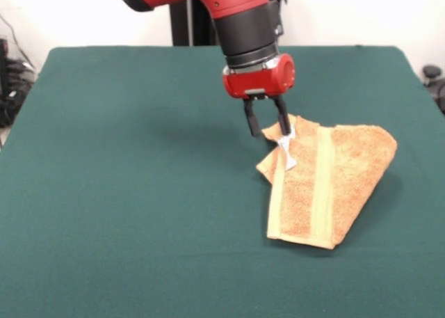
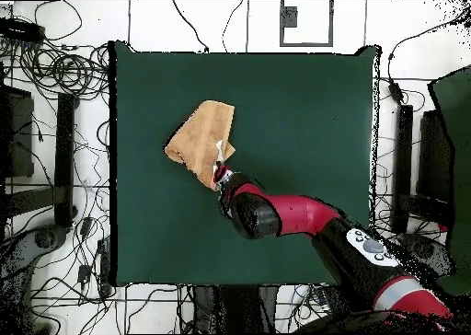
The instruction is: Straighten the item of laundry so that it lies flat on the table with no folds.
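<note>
Table: you have a wide dark green felt-topped table (image 1: 125,213), with white floor and loose cables around it in the overhead view.
Towel: your tan-orange terry towel (image 1: 341,186) lies folded into a rough wedge, toward the right in the front view; its paler woven border bands run lengthwise.
Tag: a small white tag (image 1: 287,153) sticks out at the towel's upper left corner.
Gripper: your gripper (image 1: 267,128) points down with its two dark fingers fully apart, hovering above the towel's corner beside the tag.
Arm: the red and black arm (image 2: 304,212) reaches in above it.
Containers: you have nothing here that holds anything.
</note>
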`<action>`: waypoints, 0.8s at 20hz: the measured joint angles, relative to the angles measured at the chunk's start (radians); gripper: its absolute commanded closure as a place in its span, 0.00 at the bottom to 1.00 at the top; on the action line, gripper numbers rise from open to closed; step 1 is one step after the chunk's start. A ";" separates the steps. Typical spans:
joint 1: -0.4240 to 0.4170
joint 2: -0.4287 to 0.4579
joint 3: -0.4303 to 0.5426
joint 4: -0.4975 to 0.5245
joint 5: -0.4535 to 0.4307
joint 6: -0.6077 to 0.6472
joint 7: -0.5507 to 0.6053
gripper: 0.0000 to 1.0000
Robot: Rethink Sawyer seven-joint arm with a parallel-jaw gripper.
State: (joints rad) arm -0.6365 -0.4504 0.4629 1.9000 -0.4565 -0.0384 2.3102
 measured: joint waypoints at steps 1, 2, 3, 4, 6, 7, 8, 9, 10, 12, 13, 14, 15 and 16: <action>-0.005 0.008 0.007 0.001 0.000 -0.011 0.000 0.00; -0.011 0.016 0.016 0.002 0.000 -0.021 0.000 0.00; -0.018 0.022 0.026 0.003 0.000 -0.026 0.000 0.00; -0.027 0.030 0.038 0.005 0.000 -0.027 0.000 0.00; -0.041 0.039 0.055 0.008 0.000 -0.026 0.000 0.00; -0.049 0.046 0.063 0.009 0.000 -0.026 0.000 0.00; -0.055 0.051 0.070 0.010 0.000 -0.026 0.000 0.00; -0.067 0.060 0.082 0.012 0.000 -0.026 0.000 0.00; -0.073 0.065 0.089 0.013 0.000 -0.026 0.000 0.00; -0.099 0.086 0.113 0.020 0.000 -0.027 0.000 0.00; -0.104 0.091 0.118 0.021 0.000 -0.027 0.000 0.00; -0.109 0.097 0.122 0.021 0.000 -0.027 0.000 0.00; -0.118 0.113 0.130 0.023 0.000 -0.027 0.000 0.00; -0.121 0.119 0.133 0.024 0.000 -0.027 0.000 0.00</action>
State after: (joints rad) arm -0.7577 -0.3318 0.5960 1.9238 -0.4563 -0.0650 2.3102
